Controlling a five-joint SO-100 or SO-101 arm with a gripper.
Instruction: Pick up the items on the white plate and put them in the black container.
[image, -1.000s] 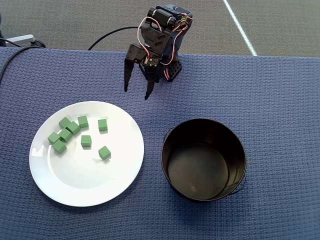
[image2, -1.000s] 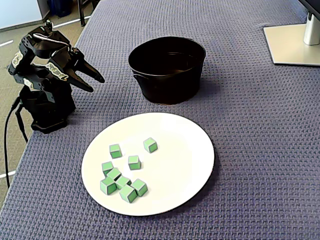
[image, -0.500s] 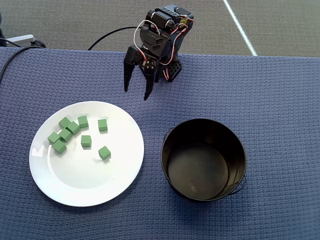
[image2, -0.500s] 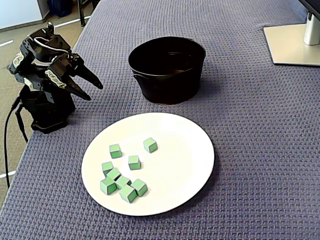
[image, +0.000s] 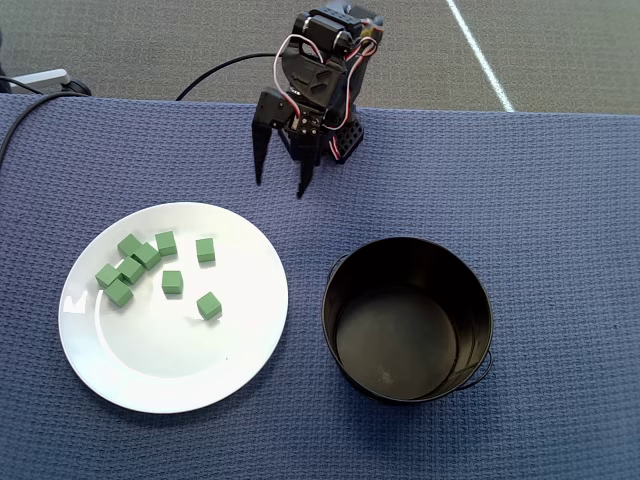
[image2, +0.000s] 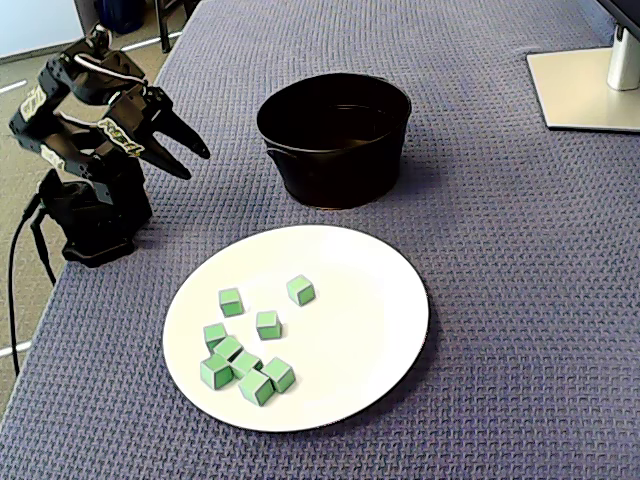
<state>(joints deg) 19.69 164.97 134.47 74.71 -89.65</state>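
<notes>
blue woven cloth (image: 560, 200), grey monitor base (image2: 580, 88) well beyond black container (image2: 335, 150)

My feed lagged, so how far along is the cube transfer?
Nothing is done: the round black metal container looks empty. Nothing is in hand: the gripper hangs open above the cloth. All nine small green cubes remain on the round white plate.
</notes>
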